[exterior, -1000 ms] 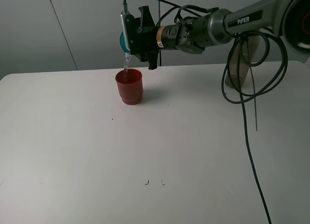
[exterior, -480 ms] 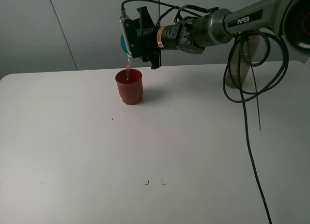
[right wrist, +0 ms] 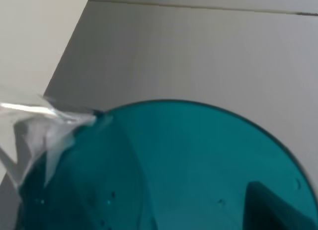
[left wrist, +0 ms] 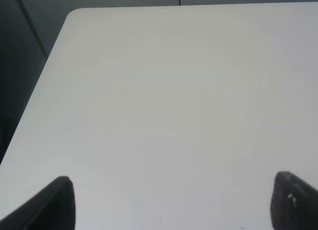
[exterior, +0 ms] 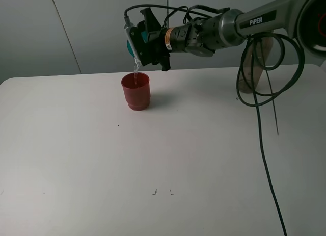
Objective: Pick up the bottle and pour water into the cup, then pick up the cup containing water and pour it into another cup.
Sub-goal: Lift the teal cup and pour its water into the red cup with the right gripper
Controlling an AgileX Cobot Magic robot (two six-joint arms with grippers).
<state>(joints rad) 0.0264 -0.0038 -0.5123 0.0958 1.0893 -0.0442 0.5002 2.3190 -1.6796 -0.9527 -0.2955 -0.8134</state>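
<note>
A smooth, matte white table (exterior: 153, 159) fills the high view, with two tiny dark marks (exterior: 154, 191) near its front edge. The left gripper (left wrist: 174, 210) shows only in its own wrist view: two rounded black fingertips (left wrist: 59, 202) stand wide apart over bare tabletop, holding nothing, with a rounded far corner of the table beyond. Close to the far edge, left of the middle, stands an opaque red-brown cup (exterior: 136, 92), upright, with a narrower stepped base and a soft shadow to its right. Just above it hangs the right gripper (exterior: 140, 45), pinching a glossy, see-through teal cup (exterior: 130, 47) turned on its side, mouth towards the left. A thin clear stream of water (exterior: 136, 69) falls from the cup's lower lip into the red-brown cup. In the right wrist view the teal cup wall (right wrist: 164, 170) fills the lower frame, and water (right wrist: 35, 130) spills over its rim in a glassy sheet. Compared with a second ago, the teal cup is tipped a little further and the red-brown cup has not moved. Black cables (exterior: 260, 93) loop down from the grey metal arm, crossing a pale brown bottle-like object on the table near its far edge at the right; grey wall panels lie beyond.
</note>
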